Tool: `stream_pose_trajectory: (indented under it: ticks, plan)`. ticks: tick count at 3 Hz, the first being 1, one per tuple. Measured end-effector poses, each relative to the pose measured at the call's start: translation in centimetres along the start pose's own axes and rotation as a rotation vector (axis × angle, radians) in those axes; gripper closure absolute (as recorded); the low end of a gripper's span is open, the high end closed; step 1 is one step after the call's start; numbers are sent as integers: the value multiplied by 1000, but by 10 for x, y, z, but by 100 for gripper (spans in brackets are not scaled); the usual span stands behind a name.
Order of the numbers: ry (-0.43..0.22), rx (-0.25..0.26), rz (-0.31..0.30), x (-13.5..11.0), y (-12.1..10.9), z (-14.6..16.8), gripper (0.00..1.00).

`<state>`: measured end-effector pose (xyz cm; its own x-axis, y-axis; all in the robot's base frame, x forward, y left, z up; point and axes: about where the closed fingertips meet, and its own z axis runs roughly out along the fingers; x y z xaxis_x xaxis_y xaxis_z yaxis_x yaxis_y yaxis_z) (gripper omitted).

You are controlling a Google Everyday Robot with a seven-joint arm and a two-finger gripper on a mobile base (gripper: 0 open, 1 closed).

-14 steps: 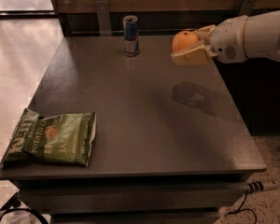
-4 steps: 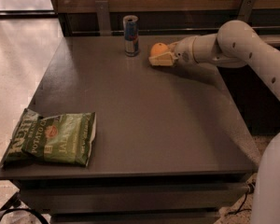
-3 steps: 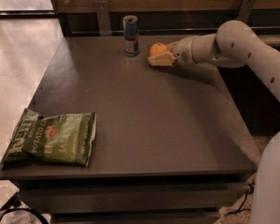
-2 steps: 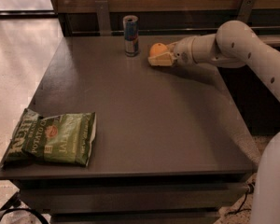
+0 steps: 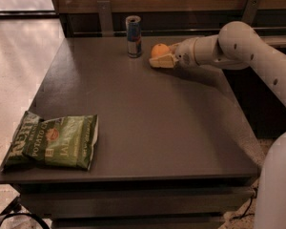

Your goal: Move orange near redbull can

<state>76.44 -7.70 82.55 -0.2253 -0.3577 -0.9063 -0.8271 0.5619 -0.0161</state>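
the white arm's two-finger gripper rests low at the far side of the dark grey table, its pale fingers opening around the round, smooth-peeled orange. the orange is just beside the slim blue-and-silver redbull can, which stands upright, apart from it. a green crinkled chip bag lies flat at the near corner.
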Motion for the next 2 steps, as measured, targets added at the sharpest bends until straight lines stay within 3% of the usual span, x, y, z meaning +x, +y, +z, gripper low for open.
stream_pose_trajectory:
  ticks: [1,2]
  plan:
    - [0,-5,0,0,2,3,0]
    - [0,-5,0,0,2,3,0]
